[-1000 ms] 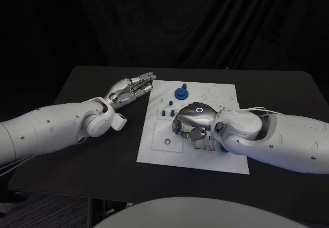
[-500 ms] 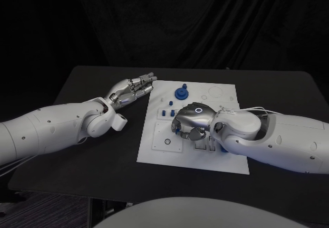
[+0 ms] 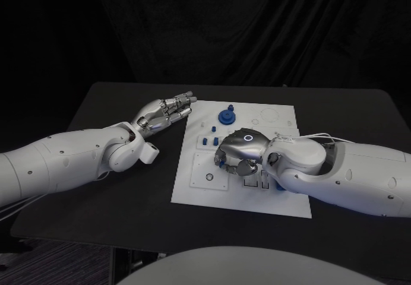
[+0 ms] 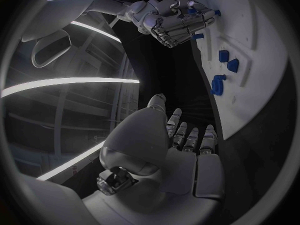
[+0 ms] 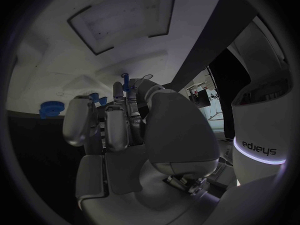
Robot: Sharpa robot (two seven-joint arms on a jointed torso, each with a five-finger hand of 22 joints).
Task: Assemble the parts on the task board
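The white task board [image 3: 248, 199] lies in the middle of the black table. My right hand [image 3: 240, 153] hovers over the board's centre with its fingers curled down, and in the right wrist view its fingertips pinch a thin blue peg [image 5: 125, 80]. A round blue part [image 3: 227, 114] stands near the board's far edge, with small blue parts [image 3: 209, 141] close to the left edge. My left hand [image 3: 167, 111] hovers by the board's far left corner, fingers straight and holding nothing. The left wrist view shows the right hand [image 4: 172, 20] above the board [image 4: 250, 60].
Another blue part [image 3: 279, 187] sits on the board under my right forearm. Square recesses [image 3: 208, 173] and a ring outline [image 3: 269, 114] mark the board. Bare black table [image 3: 111, 202] stretches to the left and in front of the board.
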